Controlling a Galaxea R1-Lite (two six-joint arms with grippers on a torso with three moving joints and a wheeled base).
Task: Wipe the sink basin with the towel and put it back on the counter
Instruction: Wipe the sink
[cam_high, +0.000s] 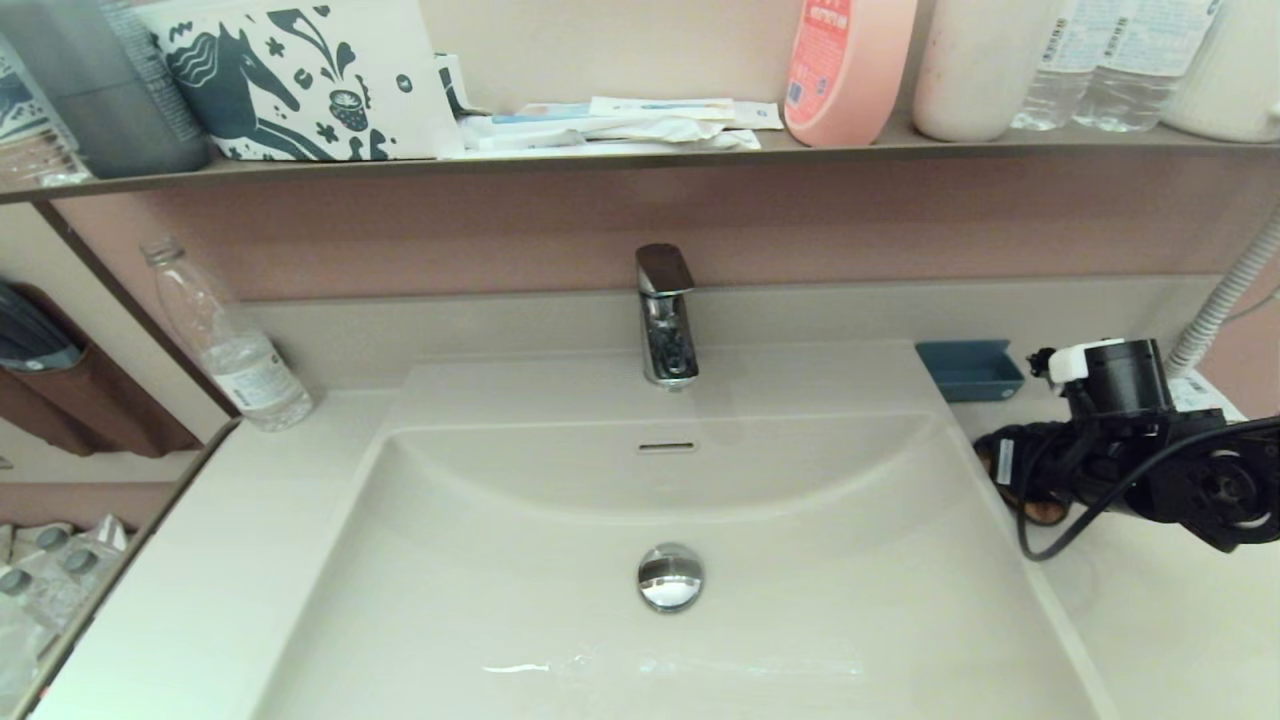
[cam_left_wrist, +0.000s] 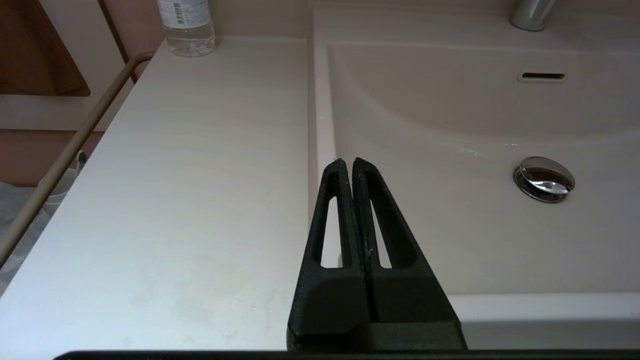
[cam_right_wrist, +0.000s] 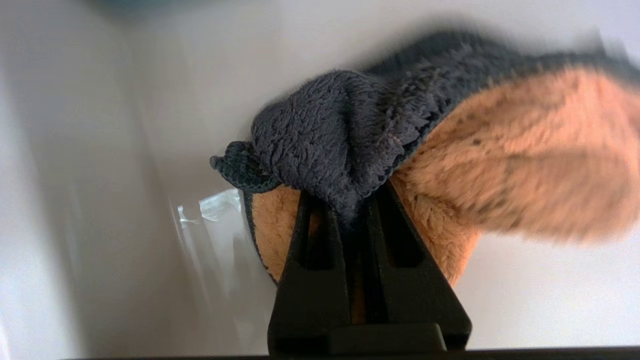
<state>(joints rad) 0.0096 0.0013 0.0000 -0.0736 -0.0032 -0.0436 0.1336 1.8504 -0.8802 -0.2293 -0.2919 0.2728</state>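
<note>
The cream sink basin (cam_high: 800, 620) fills the middle of the head view, with its chrome drain plug (cam_high: 670, 577) and overflow slot (cam_high: 666, 447). My right gripper (cam_right_wrist: 350, 200) is shut on a bunched fold of the towel (cam_right_wrist: 345, 125), dark grey on one face and orange-tan on the other. In the head view the towel (cam_high: 1012, 470) sits low over the counter (cam_high: 1180, 620), just right of the basin's right rim. My left gripper (cam_left_wrist: 348, 162) is shut on nothing, hovering over the basin's left rim (cam_left_wrist: 322, 125). It is outside the head view.
A chrome faucet (cam_high: 665, 315) stands behind the basin. A plastic bottle (cam_high: 230, 345) is at the counter's back left and a blue dish (cam_high: 968, 368) at its back right. A white hose (cam_high: 1225, 300) hangs at the right. A shelf (cam_high: 640, 150) above carries bottles and packets.
</note>
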